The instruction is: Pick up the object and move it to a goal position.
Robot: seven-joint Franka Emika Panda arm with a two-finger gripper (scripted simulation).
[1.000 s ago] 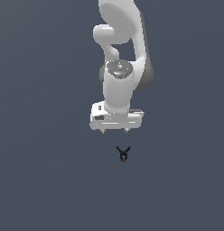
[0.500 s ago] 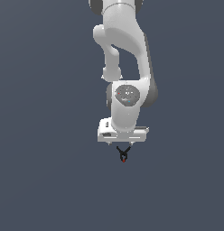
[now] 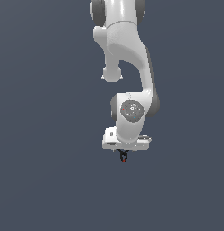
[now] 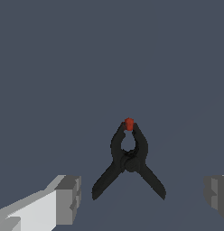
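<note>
Clamp [image 4: 128, 158] between spread gripper [image 4: 143, 198] fingers, untouched.

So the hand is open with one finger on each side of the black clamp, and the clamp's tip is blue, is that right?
Not quite: the tip is red, as the wrist view shows. The rest holds: the hand is open, with one finger on each side of the black clamp.

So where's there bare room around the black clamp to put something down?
Bare grey surface borders the clamp on every side in both views. The only crowded spot is at the clamp itself, where the hand hangs right over it, one finger standing off each side.
</note>
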